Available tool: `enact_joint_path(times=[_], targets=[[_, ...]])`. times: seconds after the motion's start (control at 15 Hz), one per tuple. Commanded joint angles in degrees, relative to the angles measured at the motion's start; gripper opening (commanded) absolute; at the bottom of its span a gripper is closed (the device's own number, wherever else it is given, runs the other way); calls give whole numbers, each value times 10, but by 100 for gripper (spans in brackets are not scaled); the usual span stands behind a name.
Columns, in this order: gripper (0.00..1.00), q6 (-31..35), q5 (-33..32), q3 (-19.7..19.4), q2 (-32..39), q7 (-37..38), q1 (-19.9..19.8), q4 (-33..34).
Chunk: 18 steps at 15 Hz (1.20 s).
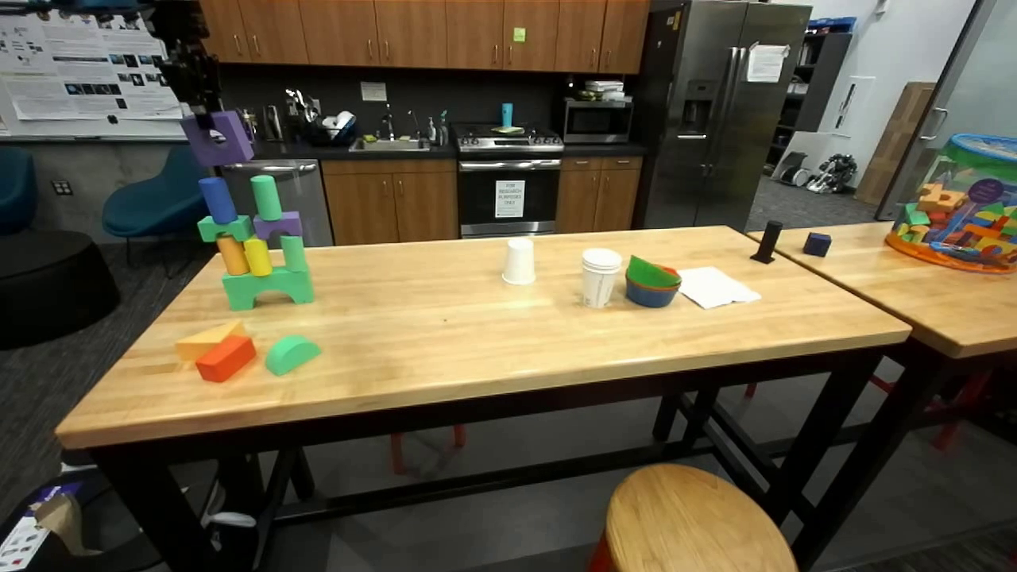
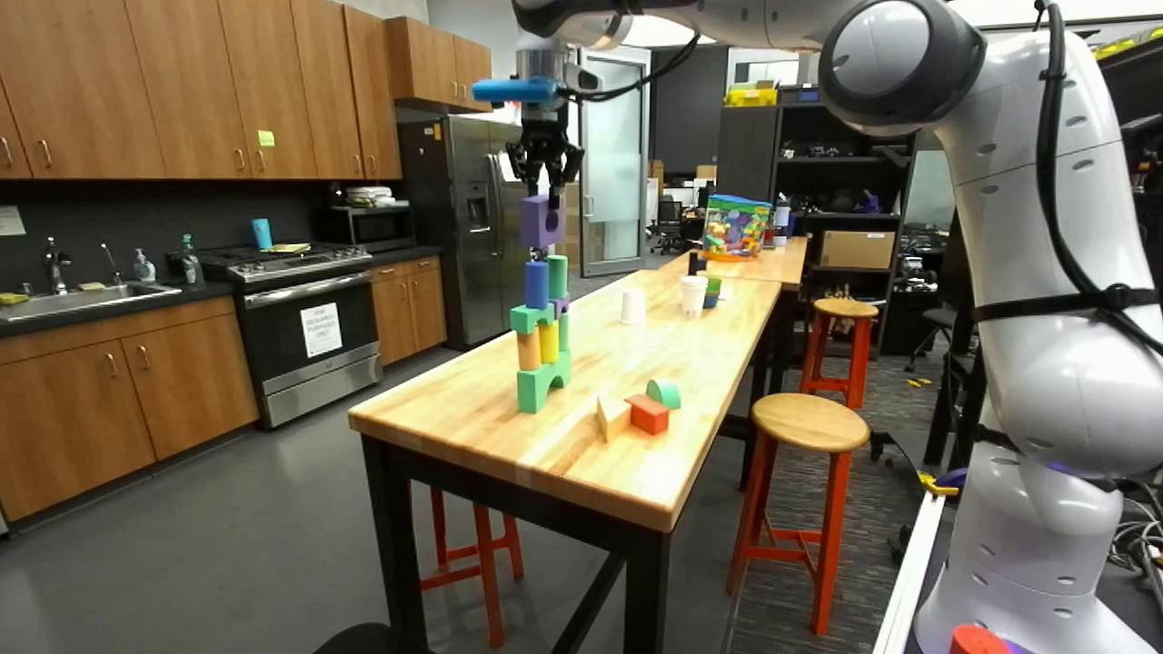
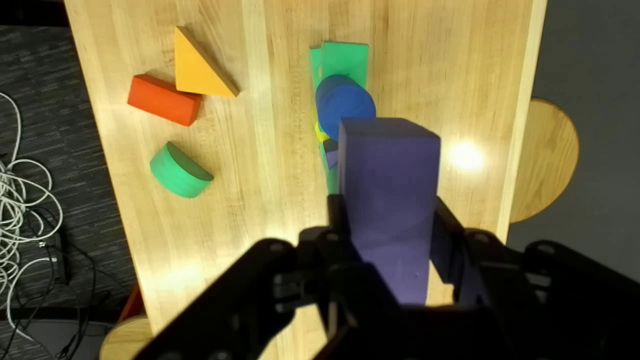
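End effector (image 3: 391, 235): gripping purple block (image 3: 393, 195) | Position: I'm holding it above blue cylinder (image 1: 218, 200), apart; green cylinder (image 1: 267, 199) standing right | Handling: I'm judging slow, level, centred motion safest

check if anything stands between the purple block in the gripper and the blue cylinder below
Nothing visible does. The gripper is closed on the purple block, and in both exterior views a small open gap separates that block from the blue cylinder beneath it.
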Motion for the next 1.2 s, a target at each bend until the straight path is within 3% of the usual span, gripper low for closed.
enact_joint_path(times=[0.0, 0.4, 0.47, 0.53, 0.8, 0.87, 1.13], targets=[[15, -45, 7, 1, 30, 2, -1, 65], [15, -64, 6, 1, 51, 2, -1, 102], [15, -44, 0, 0, 35, 0, 0, 69], [40, -43, 0, 0, 37, 0, 0, 70], [40, -43, 0, 0, 38, 0, 0, 68], [15, -43, 0, 0, 38, 0, 0, 68], [15, -45, -1, 0, 39, -1, 0, 69]])
